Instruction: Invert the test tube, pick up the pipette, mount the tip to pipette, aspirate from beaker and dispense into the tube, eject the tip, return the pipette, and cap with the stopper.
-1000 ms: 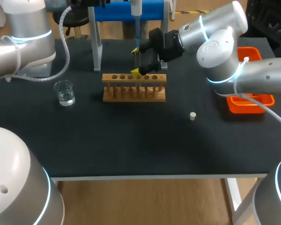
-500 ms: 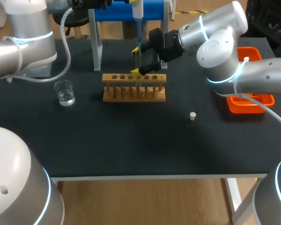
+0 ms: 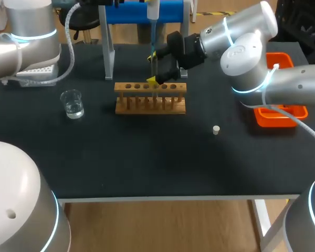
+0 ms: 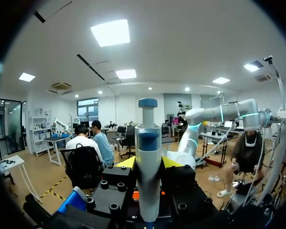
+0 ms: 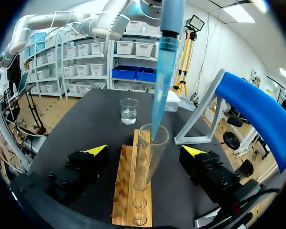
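Our left gripper (image 4: pixel 148 163) is clenched on the pipette (image 4: pixel 148 143), one yellow tip on each side of its white body, and holds it upright at the far middle of the table (image 3: pixel 147 163), just in front of the blue-topped stand (image 3: pixel 127 12). The long blue pipette tip (image 5: pixel 159 100) points down, and its end sits inside the mouth of the test tube (image 5: pixel 146 167). The tube stands mouth up in the wooden rack (image 3: pixel 150 100), which lies across the far middle of the table. Our right arm comes in from the right, and its gripper (image 5: pixel 144 150) is spread wide around the tube: the glass stands between the two fingers (image 5: pixel 96 150), with a clear gap on each side, so it grasps nothing. The beaker (image 3: pixel 72 103), with clear liquid in its bottom, stands to the left of the rack and apart from it. The small pale stopper (image 3: pixel 216 129) lies alone on the black surface, nearer to us and to the right of the rack. An orange tray (image 3: pixel 283 117) sits at the right edge, partly hidden by our right arm.
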### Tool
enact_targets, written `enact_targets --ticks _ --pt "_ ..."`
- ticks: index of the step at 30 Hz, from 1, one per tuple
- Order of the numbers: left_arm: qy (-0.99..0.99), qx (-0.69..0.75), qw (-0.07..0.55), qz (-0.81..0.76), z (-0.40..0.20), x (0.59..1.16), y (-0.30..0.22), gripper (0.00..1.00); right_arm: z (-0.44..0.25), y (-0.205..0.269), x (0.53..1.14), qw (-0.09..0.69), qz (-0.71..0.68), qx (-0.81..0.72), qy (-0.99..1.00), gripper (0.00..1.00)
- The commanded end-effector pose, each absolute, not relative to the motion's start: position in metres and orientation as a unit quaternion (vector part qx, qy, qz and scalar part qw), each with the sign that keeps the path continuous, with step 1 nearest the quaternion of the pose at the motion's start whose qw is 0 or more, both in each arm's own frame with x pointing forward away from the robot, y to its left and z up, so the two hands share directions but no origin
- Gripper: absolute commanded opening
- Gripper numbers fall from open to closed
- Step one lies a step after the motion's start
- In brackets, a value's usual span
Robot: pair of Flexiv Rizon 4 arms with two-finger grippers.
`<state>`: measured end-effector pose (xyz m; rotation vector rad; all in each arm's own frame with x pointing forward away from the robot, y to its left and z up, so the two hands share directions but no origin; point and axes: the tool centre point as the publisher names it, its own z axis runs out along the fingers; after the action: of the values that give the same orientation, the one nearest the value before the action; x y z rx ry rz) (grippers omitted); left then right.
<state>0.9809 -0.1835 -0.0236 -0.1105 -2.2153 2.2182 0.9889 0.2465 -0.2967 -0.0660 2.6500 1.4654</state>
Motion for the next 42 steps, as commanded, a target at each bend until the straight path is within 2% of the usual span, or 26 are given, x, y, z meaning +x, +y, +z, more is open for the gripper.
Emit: enact_targets --ticks 1,42 --pt "-0.698 -0.037 -0.004 0.715 -0.024 0.981 -0.183 0.00 -0.295 0.245 0.988 0.056 0.482 -0.022 0.874 1.00" --pt "-0.684 -0.048 -0.004 0.728 -0.047 0.976 -0.180 0.00 -0.295 0.245 0.988 0.056 0.482 -0.022 0.874 1.00"
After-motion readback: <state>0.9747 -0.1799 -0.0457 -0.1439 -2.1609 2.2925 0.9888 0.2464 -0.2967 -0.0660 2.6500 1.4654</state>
